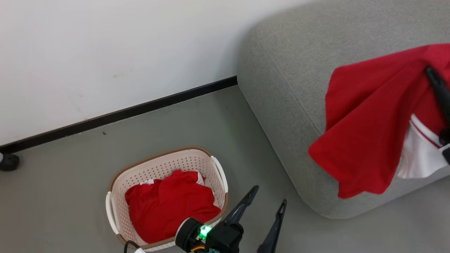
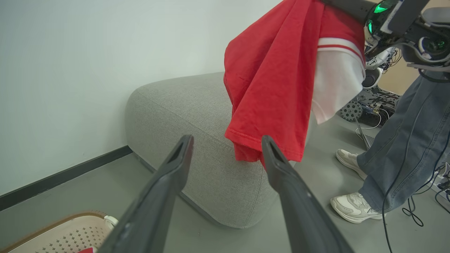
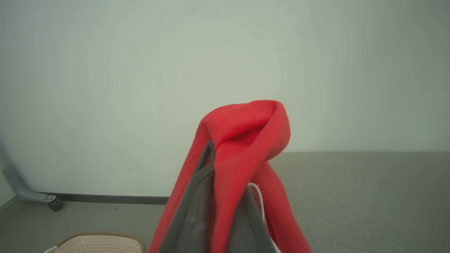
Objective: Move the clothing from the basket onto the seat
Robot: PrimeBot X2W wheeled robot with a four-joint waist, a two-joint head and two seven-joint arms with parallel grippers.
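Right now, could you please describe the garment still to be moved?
Left of the grey sofa seat, a cream perforated basket stands on the floor. The crumpled red garment lies inside it, unlike the red-and-white garment the right pincer holds.

The red-and-white garment (image 1: 365, 123) folds over the right gripper (image 3: 225, 165) that clamps it, burying one fingertip, and in the head view garment, gripper and the seat (image 1: 288, 70) all run off the right edge. The red clothing (image 1: 168, 207) covers the floor of the basket (image 1: 165, 165), whose near rim is partly hidden behind the wrist of the left gripper (image 1: 269, 195), and both wrist views cut the basket at the bottom edge. The person (image 2: 404, 140) standing near the seat is cut off above the legs.
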